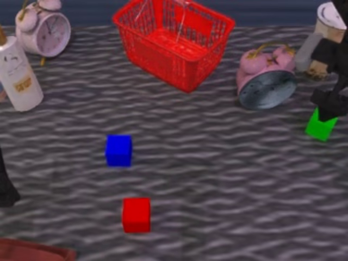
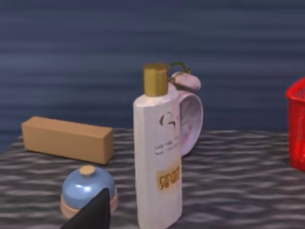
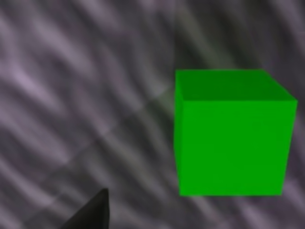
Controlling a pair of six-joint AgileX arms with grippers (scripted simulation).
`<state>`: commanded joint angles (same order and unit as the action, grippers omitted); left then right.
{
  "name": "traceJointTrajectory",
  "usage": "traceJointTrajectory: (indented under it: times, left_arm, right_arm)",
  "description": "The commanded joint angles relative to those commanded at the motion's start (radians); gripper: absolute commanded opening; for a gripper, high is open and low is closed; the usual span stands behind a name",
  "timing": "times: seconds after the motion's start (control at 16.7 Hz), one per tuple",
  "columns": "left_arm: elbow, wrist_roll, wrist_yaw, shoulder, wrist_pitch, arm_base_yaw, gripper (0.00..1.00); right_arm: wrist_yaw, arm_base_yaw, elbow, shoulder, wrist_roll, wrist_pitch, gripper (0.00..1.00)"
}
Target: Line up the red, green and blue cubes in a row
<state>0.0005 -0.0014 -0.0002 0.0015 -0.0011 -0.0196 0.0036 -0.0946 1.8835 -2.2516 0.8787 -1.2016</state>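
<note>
The green cube point(image 1: 321, 126) rests on the table at the far right, and it fills much of the right wrist view point(image 3: 233, 136). My right gripper point(image 1: 329, 109) hovers just above it, open and holding nothing; one dark fingertip point(image 3: 97, 210) shows beside the cube, clear of it. The blue cube point(image 1: 118, 150) sits left of centre. The red cube point(image 1: 136, 214) lies nearer the front edge, slightly to the blue one's right. My left gripper point(image 1: 5, 189) is parked at the left edge, open, with one fingertip point(image 2: 95, 212) in its wrist view.
A large red wire basket point(image 1: 174, 41) stands at the back centre. A tipped pink alarm clock point(image 1: 266, 79) lies close to the green cube, with a cup point(image 1: 330, 22) behind it. A white bottle point(image 1: 19, 70), a white clock point(image 1: 46, 30), a bell point(image 2: 88, 186) and a wooden block point(image 2: 66, 139) crowd the back left.
</note>
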Motion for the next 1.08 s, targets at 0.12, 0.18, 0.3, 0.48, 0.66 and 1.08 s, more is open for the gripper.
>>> traceJointTrajectory:
  times: [0.12,0.18,0.3,0.48,0.66,1.08]
  left_arm:
    - [-0.001,0.001,0.000,-0.002,0.001,0.000,1.00]
    - [-0.001,0.001,0.000,-0.002,0.001,0.000,1.00]
    - [-0.001,0.001,0.000,-0.002,0.001,0.000,1.00]
    - [-0.001,0.001,0.000,-0.002,0.001,0.000,1.00]
    - [-0.001,0.001,0.000,-0.002,0.001,0.000,1.00]
    - [-0.001,0.001,0.000,-0.002,0.001,0.000,1.00]
  right_arm:
    - [0.000,0.000,0.002,-0.002,0.001,-0.001,1.00]
    - [0.000,0.000,0.002,-0.002,0.001,-0.001,1.00]
    - [0.000,0.006,-0.001,0.000,0.000,0.001,1.00]
    - [0.000,0.002,-0.033,-0.013,0.002,0.042,1.00]
    - [0.000,0.000,-0.105,-0.050,-0.001,0.160,1.00]
    - [0.001,-0.001,-0.176,-0.090,-0.002,0.264,1.00]
